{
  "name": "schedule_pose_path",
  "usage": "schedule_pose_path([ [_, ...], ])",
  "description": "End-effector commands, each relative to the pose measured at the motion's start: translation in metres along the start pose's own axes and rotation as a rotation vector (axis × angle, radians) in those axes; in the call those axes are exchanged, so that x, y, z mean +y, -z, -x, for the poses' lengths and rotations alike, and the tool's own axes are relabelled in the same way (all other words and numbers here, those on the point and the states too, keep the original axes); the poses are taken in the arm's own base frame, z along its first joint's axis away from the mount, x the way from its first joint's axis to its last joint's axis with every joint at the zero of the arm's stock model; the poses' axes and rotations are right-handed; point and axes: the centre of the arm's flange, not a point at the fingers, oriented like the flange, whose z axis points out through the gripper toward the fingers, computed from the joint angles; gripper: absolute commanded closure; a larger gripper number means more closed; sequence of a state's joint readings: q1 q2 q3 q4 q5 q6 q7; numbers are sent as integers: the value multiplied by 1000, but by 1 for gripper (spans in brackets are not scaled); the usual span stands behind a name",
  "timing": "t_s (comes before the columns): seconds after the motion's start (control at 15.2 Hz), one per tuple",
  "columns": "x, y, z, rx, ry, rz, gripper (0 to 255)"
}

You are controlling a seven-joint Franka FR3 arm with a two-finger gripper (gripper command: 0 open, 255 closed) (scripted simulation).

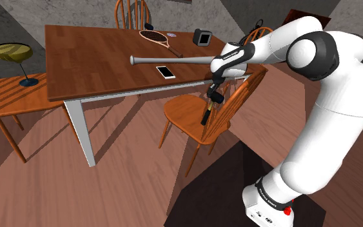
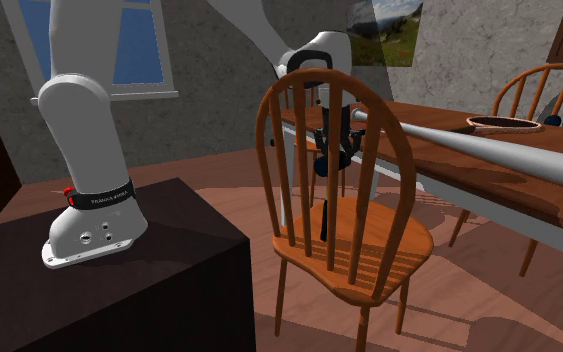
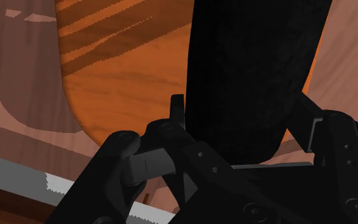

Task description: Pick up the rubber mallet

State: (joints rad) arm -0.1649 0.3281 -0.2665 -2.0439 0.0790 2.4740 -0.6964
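Note:
The rubber mallet (image 1: 206, 113) has a black head and grip with yellowish wood between them, and hangs with its handle pointing down over the seat of a wooden chair (image 1: 185, 113), clear of the seat. My gripper (image 1: 215, 90) is shut on its upper end, just off the table's near corner. The second exterior view shows the gripper (image 2: 331, 132) behind the chair back's spindles, with the mallet handle (image 2: 324, 215) hanging below it over the seat (image 2: 369, 250). Seen from the wrist, the mallet's thick black body (image 3: 254, 70) is clasped between the fingers (image 3: 139, 167) of the gripper (image 3: 247, 153), with the orange seat (image 3: 120, 76) beyond.
The wooden table (image 1: 89, 58) carries a grey baseball bat (image 1: 173, 60), a racket (image 1: 159, 40), a white phone (image 1: 166, 71) and a small dark box (image 1: 203, 37). More chairs stand around, one at the left holding a yellow-green glass (image 1: 13, 55). The dark stand (image 2: 119, 270) is close by.

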Motion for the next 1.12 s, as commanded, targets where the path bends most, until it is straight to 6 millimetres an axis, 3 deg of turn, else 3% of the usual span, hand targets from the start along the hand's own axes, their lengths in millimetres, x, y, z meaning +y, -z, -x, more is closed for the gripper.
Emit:
schedule_pose_path([
  [0.0,0,-1,0,-1,0,-1,255],
  [0.26,0,-1,1,-1,0,-1,255],
  [1.06,6,62,-4,-1,0,-1,255],
])
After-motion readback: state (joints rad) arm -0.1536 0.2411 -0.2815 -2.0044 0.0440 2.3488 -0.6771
